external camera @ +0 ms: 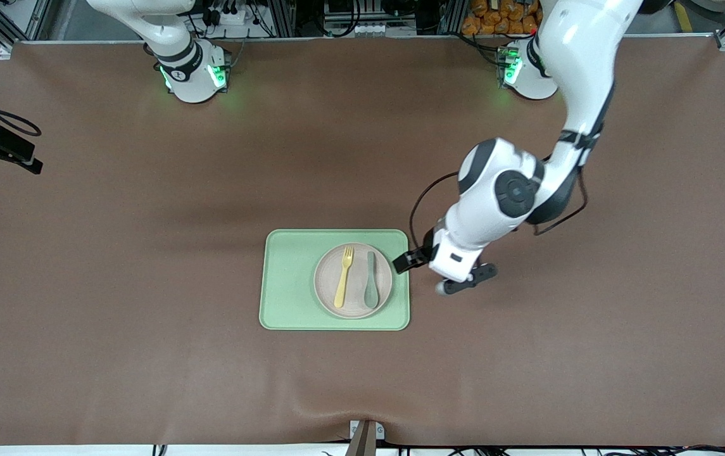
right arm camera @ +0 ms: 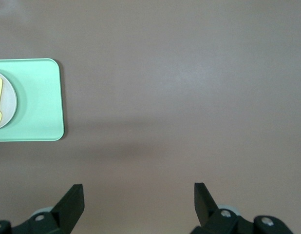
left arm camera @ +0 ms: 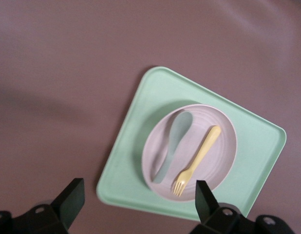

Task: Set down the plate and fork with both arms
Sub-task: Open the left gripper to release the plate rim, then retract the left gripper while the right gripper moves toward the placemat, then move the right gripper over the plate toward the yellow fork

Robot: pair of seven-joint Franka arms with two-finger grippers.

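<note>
Brown matte cloth (external camera: pixel 147 285) covers the whole table, wrinkled a little along the edge nearest the front camera, where a small metal clamp (external camera: pixel 365 434) holds it. Near the middle of the table lies a rectangular light-green plastic tray (external camera: pixel 292 278) with rounded corners. On the tray, toward the left arm's end, rests the round, shallow beige plastic plate (external camera: pixel 357 253). On the plate lie two pieces side by side: the small pale-yellow plastic fork (external camera: pixel 343 277), tines pointing toward the robots' bases, and a grey-green plastic spoon (external camera: pixel 371 280) just beside it, toward the left arm's end.

Just beside the tray's short edge hangs the left gripper (left arm camera: pixel 138 197), up in the air over bare cloth, its fingers spread wide and holding nothing. Wide free cloth lies on every side of the tray. The right gripper (right arm camera: pixel 138 197) waits high over bare cloth, its fingers also spread apart and empty. Farther off, it hangs at the table edge at the right arm's end.
</note>
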